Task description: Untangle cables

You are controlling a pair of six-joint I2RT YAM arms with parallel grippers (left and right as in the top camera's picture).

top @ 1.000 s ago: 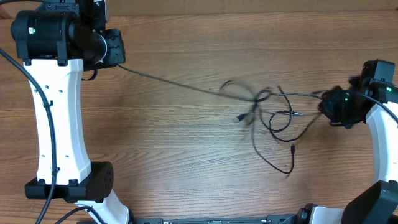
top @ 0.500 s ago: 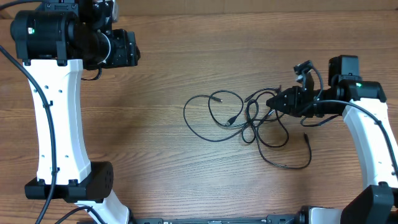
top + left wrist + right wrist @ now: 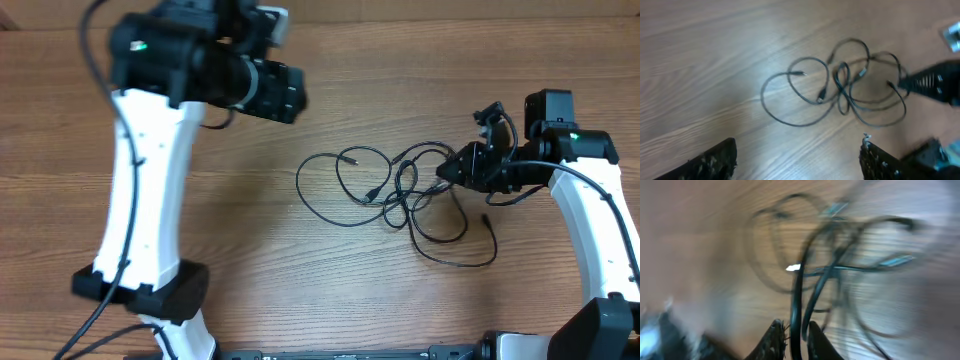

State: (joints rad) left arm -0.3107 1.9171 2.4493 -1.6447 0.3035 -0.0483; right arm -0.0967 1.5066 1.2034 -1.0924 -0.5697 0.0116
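Lying in loose, overlapping loops on the brown wood-grain table [image 3: 250,250], the thin black cables [image 3: 400,190] formed a single tangle, with small plugs showing at several free ends. The black right gripper [image 3: 452,168] sat at the tangle's right edge, its jaws drawn almost together around two strands. The right wrist view, though blurred, showed those strands running up between the two fingertips [image 3: 776,339]. The black left gripper [image 3: 796,150] hung up and to the left of the tangle in the overhead view, well apart from it. Its fingers were spread wide and held nothing. One slack loop trailed just below the tangle's right side.
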